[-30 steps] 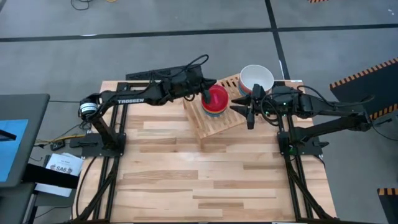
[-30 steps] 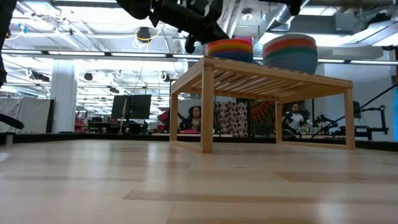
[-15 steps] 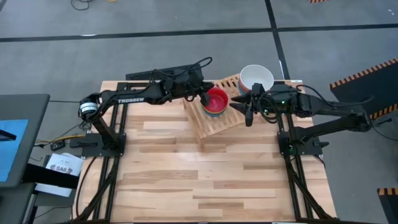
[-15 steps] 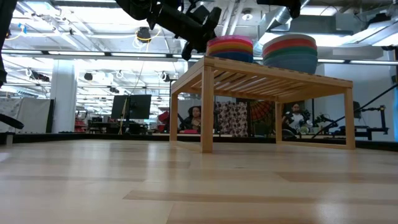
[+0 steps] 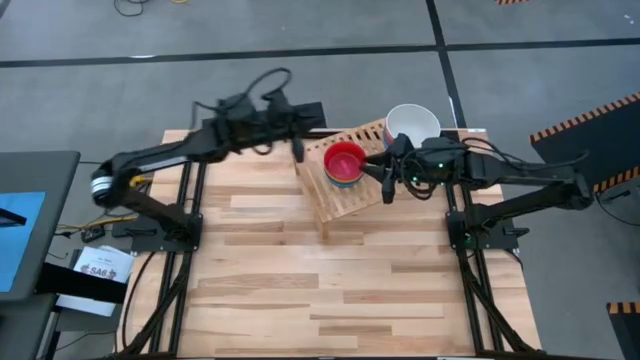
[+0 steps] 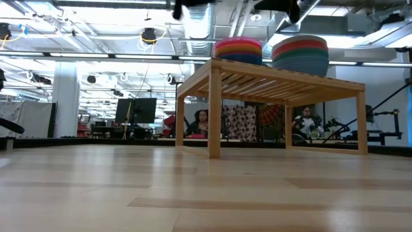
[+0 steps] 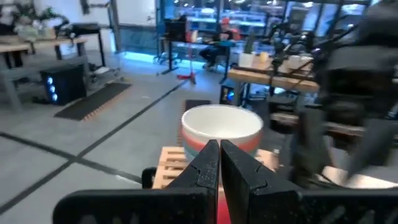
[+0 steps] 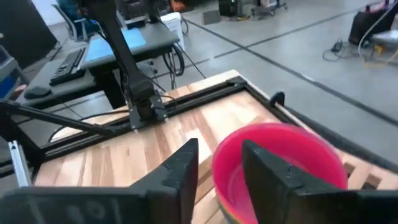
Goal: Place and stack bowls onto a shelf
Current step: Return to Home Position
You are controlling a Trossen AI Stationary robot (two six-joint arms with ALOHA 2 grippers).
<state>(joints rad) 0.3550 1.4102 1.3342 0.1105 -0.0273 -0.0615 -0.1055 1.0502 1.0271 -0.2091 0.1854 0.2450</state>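
Observation:
The slatted wooden shelf (image 5: pixel 345 198) stands at the table's far side. Two stacks of bowls rest on its slats. One stack is topped by a red-pink bowl (image 5: pixel 345 160) (image 6: pixel 238 49). The other is topped by a white bowl (image 5: pixel 412 124) over teal and red ones (image 6: pixel 300 55). My left gripper (image 5: pixel 297 152) (image 7: pixel 219 163) is shut and hangs in the air off the shelf's far left corner, apart from both stacks. My right gripper (image 5: pixel 386 186) (image 8: pixel 222 171) is open, just right of the red-pink stack and above the shelf. It touches nothing I can see.
The bare wooden tabletop (image 5: pixel 330 290) stretches from the shelf to the near edge. The arms' dark frames (image 5: pixel 165 225) (image 5: pixel 485 230) stand at the table's left and right sides. A side desk (image 5: pixel 25 220) sits left of the table.
My left gripper has drawn away from the red-pink stack, rising and moving toward the table's left and far edge. The stack stays on the shelf. My right gripper has shifted a little left, toward that stack.

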